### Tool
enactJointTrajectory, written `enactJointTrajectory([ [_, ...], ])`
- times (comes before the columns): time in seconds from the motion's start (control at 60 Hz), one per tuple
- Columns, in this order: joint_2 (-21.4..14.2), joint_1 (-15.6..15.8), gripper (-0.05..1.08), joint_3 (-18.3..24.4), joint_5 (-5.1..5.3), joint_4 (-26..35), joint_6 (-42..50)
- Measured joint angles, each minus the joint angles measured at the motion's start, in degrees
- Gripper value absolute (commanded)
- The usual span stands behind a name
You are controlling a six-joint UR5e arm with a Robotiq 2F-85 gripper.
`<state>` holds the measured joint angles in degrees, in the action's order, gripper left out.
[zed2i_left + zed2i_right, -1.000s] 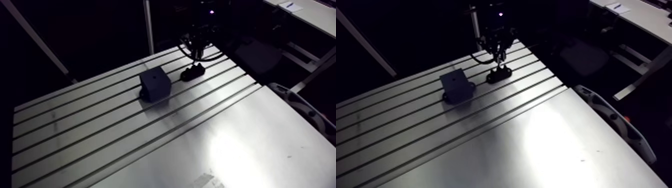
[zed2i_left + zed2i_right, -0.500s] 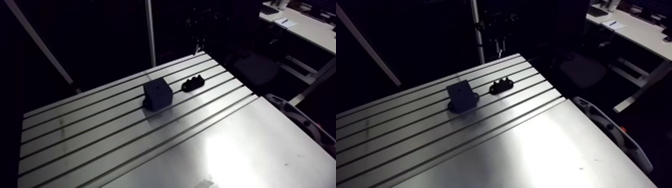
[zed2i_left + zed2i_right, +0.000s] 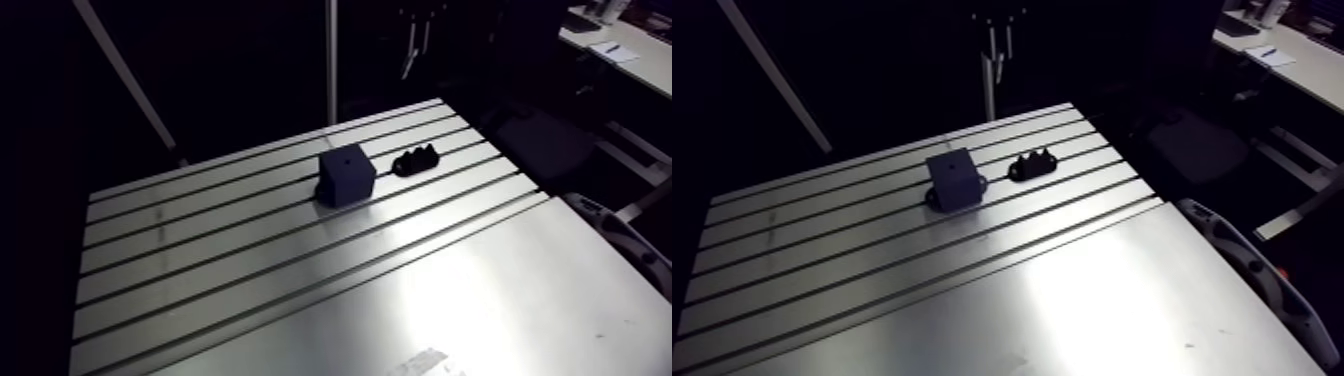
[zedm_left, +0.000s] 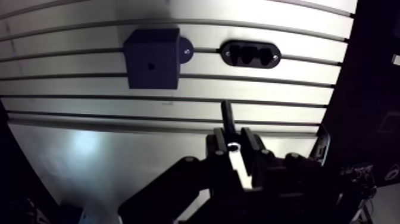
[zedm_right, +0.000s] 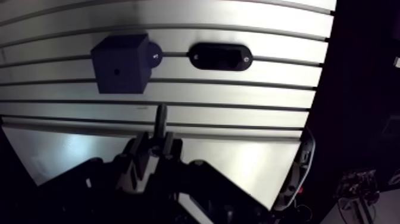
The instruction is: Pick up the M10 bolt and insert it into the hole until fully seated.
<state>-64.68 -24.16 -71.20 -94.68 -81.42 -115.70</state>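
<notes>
In the wrist view a dark M10 bolt [image 4: 227, 116] sticks out from between the fingers of my gripper [image 4: 233, 140], which is shut on it. Ahead of the gripper a dark cube-shaped block [image 4: 152, 58] sits on the slotted table [image 4: 71, 113], with a small hole [image 4: 151, 67] in the face turned toward me. Beside the block lies a black oval bolt holder [image 4: 250, 54] with its notches empty. In the arm view the block [image 3: 346, 177] and holder [image 3: 415, 160] stand at the table's far side, and the gripper [image 3: 999, 40] hangs high above and behind them.
The table's near right part is a smooth shiny plate [image 3: 480, 300]. A curved pale guard [image 3: 1252, 270] runs along the table's right edge. A slim upright post [image 3: 331, 60] stands behind the far edge.
Earlier the gripper was down at the holder; it has since risen well above the table with the bolt. The arm view has shifted with the arm.
</notes>
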Motion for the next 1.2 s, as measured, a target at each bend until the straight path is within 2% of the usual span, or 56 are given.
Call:
enactJointTrajectory([
  [0.183,0.6,2.7,1.08,2.1,-0.43,4.5,0.7],
  [0.617,3.8,7.6,1.08,3.1,-0.78,8.6,2.4],
  [0.95,4.9,9.5,1.08,3.3,-2.46,9.1,5.1],
  [1.2,4.9,11.0,1.08,3.0,-3.01,9.0,6.0],
])
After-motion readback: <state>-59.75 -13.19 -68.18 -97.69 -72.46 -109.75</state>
